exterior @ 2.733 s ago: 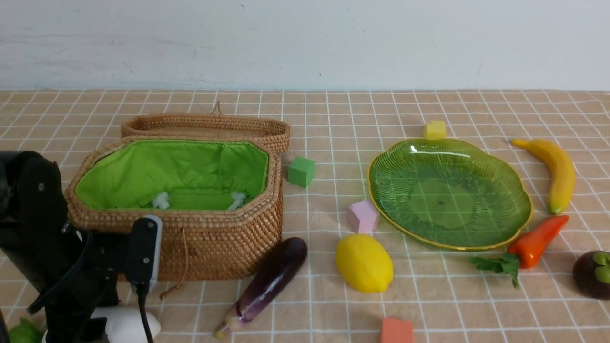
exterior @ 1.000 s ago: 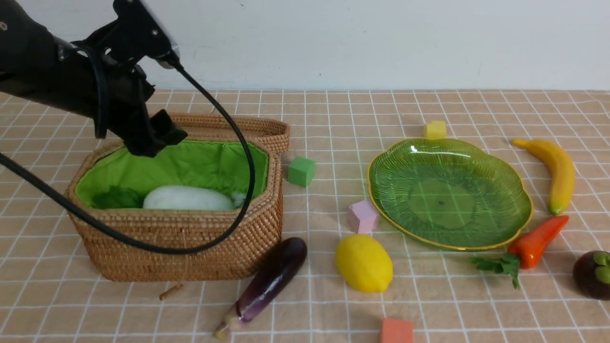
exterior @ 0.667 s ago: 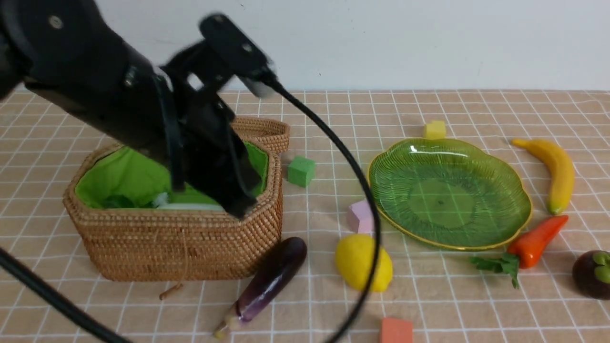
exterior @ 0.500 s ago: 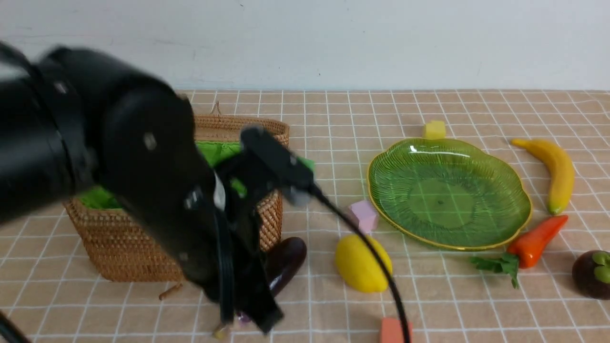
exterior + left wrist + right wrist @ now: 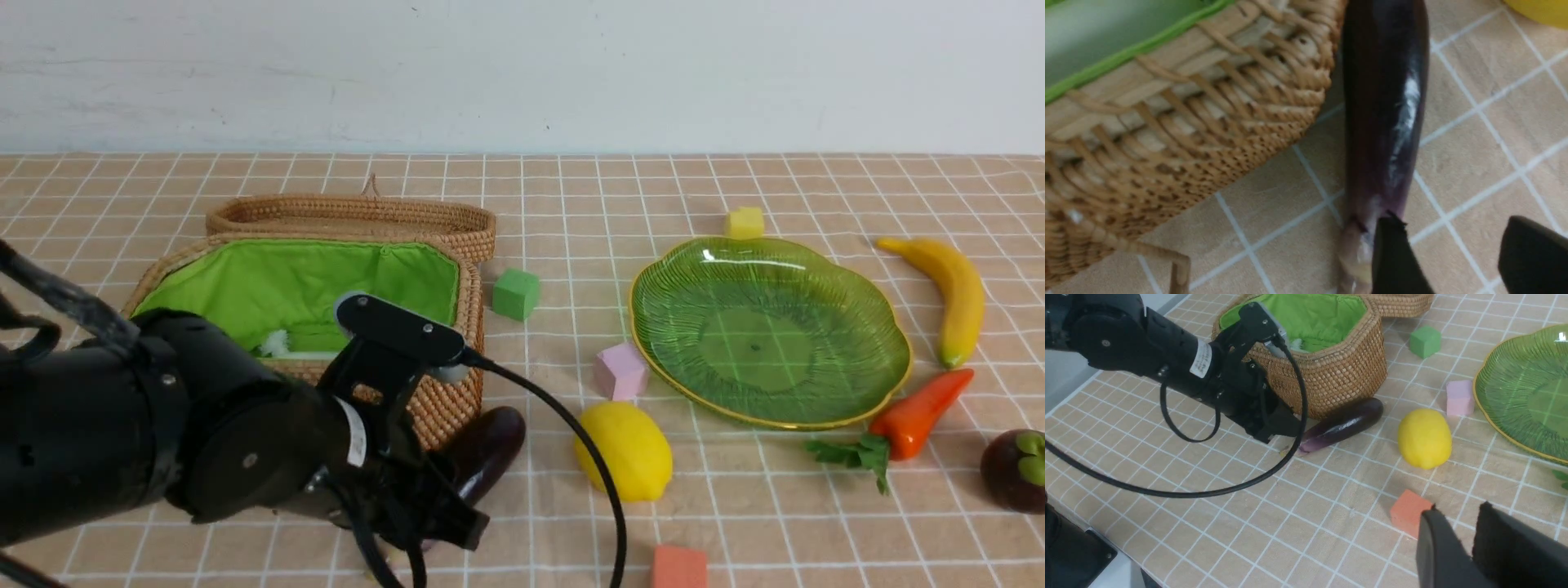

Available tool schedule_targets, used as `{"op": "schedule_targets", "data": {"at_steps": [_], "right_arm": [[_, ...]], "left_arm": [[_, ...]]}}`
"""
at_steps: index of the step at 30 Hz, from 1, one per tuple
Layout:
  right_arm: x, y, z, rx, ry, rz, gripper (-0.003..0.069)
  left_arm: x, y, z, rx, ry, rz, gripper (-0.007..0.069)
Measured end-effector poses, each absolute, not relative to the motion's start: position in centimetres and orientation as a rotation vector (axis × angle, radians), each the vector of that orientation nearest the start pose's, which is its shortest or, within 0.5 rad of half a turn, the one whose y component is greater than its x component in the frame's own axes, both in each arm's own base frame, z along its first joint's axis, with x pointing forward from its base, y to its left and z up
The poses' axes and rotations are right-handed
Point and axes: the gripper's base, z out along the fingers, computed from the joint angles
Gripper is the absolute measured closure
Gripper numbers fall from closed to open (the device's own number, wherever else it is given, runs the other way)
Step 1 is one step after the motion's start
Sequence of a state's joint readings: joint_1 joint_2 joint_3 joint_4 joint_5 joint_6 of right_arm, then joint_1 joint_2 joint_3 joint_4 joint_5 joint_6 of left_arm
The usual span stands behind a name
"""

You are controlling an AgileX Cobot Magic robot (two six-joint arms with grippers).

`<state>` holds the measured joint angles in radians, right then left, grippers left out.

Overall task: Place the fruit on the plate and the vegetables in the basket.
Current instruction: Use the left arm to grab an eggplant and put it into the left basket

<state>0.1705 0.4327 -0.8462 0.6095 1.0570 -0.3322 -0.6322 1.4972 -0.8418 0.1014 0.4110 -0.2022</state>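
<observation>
Though aslant beside the basket [image 5: 445,408], eggplant [image 5: 494,445] stem-end near and leftward, left hand [image 5: 1455,224] agape.

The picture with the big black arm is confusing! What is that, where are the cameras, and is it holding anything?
That black thing is the robot's left arm. One picture comes from between its two arms, looking forward. The others come from cameras on its wrists, so you see fingertips poking in.

On the tiled surface are a basket with green cloth inside, its lid, a green plate, a lemon, a banana, a red pepper with leaves, a dark round fruit and little blocks.

The left gripper is open above the eggplant, not holding it. The right gripper seems to hold nothing.
</observation>
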Motion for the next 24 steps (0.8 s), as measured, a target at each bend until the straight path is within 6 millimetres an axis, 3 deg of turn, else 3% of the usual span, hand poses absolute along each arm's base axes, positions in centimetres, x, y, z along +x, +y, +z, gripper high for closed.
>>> {"op": "schedule_targets", "data": {"at_steps": [2, 5, 11, 15, 21, 24], "right_arm": [[3.1, 5.1, 38.1, -0.500, 1.966, 0.637, 0.0496], [3.1, 5.1, 38.1, -0.500, 1.966, 0.637, 0.0496], [3.1, 5.1, 38.1, -0.500, 1.966, 0.637, 0.0496], [3.1, 5.2, 38.0, -0.505, 1.973, 0.638, 0.0496], [3.0, 5.2, 37.9, -0.513, 1.984, 0.641, 0.0496], [3.0, 5.2, 37.9, -0.512, 1.984, 0.638, 0.0496]], "left_arm": [[24.3, -17.0, 20.3, 0.649, 2.511, -0.219, 0.0200], [24.7, -17.3, 18.9, 0.663, 2.541, -0.204, 0.0181], [25.9, -18.2, 15.2, 0.700, 2.559, -0.191, 0.0245], [26.3, -18.5, 14.9, 0.702, 2.539, -0.200, 0.0339], [25.9, -18.3, 15.4, 0.702, 2.558, -0.186, 0.0342], [24.6, -18.0, 17.3, 0.758, 2.563, -0.160, 0.0342]]}}
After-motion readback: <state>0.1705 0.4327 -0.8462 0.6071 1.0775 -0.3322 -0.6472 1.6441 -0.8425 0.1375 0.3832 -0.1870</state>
